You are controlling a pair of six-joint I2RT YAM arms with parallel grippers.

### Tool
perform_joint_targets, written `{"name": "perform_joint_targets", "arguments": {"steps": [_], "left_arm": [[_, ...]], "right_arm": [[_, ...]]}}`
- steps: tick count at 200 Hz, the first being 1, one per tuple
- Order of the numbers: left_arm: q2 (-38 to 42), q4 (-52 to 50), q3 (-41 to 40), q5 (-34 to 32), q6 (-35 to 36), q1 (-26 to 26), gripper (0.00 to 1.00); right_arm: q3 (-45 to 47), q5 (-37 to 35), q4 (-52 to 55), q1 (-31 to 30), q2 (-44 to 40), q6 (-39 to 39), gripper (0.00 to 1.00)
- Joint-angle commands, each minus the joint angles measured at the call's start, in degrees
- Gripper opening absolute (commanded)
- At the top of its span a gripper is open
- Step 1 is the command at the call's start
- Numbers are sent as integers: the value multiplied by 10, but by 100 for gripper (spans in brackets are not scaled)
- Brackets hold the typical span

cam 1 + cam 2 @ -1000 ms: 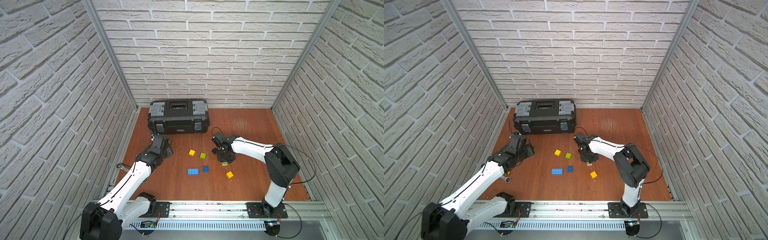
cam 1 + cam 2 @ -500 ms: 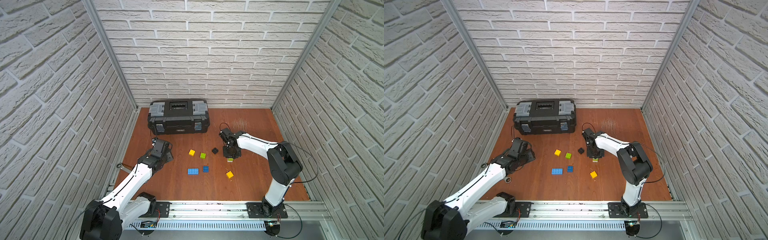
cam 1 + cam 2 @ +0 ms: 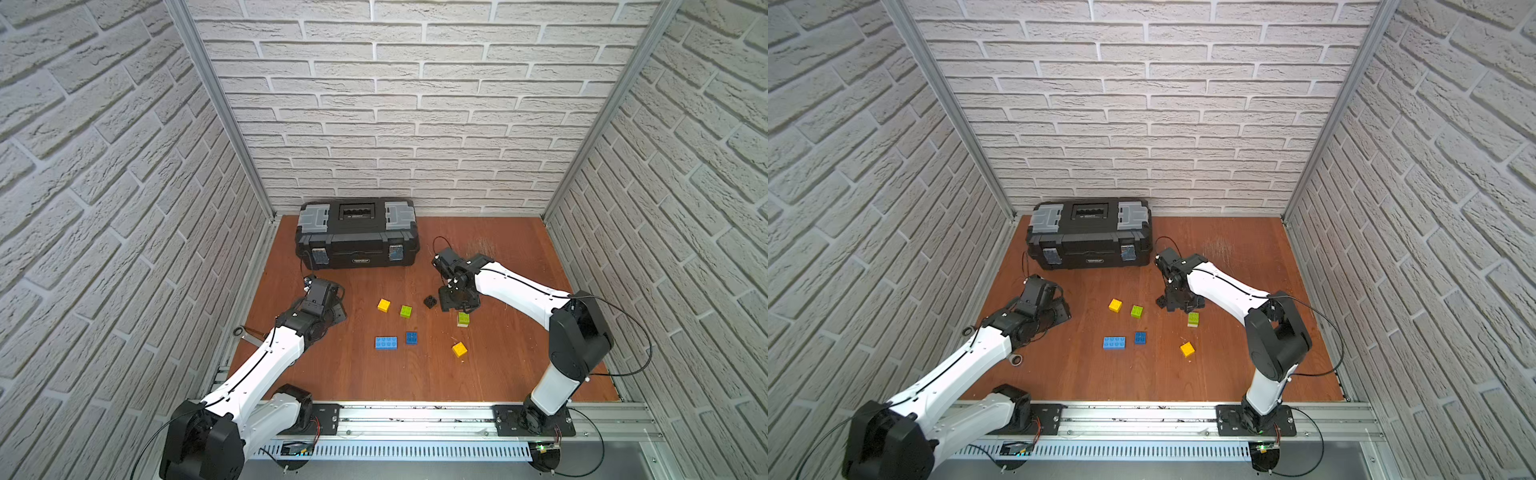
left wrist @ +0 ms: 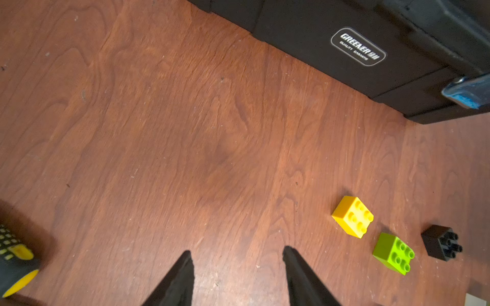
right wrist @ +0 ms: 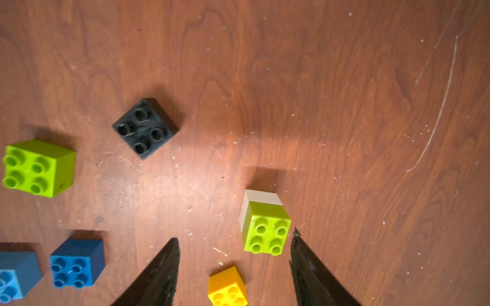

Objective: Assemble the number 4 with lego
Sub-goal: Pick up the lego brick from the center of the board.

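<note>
The lego lies loose on the wooden floor, and no figure of the number 4 is in view. A lime green brick on a white one (image 3: 463, 319) (image 5: 265, 227) stands upright between the open fingers of my right gripper (image 3: 457, 302) (image 5: 234, 238), close to one fingertip (image 5: 295, 238). A black brick (image 3: 430, 301) (image 5: 145, 128) lies beside them. To the left sit a yellow brick (image 3: 383, 305) and a green brick (image 3: 406, 311). Nearer the front are a long blue brick (image 3: 386, 343), a small blue brick (image 3: 411, 337) and another yellow brick (image 3: 459, 349). My left gripper (image 3: 334, 309) (image 4: 237, 254) is open and empty, left of the bricks.
A big black toolbox (image 3: 357, 239) (image 4: 344, 53) stands at the back against the brick wall. A metal ring tool (image 3: 1016, 360) lies by the left arm. A yellow-and-black handle (image 4: 13, 265) shows at the edge of the left wrist view. Walls close in on three sides.
My right gripper has opened and let go of the green-on-white stack, which now stands on the floor. The right arm swung rightward, uncovering the black brick. The left arm drew back slightly.
</note>
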State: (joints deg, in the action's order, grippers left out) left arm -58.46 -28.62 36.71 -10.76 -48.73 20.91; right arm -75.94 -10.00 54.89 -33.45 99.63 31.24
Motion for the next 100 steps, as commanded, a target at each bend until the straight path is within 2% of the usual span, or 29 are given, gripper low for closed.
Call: {"name": "perform_joint_targets", "arguments": {"steps": [1,39,65,100], "left_arm": [[3,-5,15,-2,-6,-4,57],[-5,-19,24,-6,-14,-7,56],[-3,-25,23,-6,-16,-10,56],[6,-33,20,-6,-14,-12,56]], "right_arm": [[-21,19,0,-44,19,18,67],[-119,6,-19,-124,114,74,64],[-183,-1,-1,-130,188,126,62],[-246,-8,27,-130,251,138,59]]}}
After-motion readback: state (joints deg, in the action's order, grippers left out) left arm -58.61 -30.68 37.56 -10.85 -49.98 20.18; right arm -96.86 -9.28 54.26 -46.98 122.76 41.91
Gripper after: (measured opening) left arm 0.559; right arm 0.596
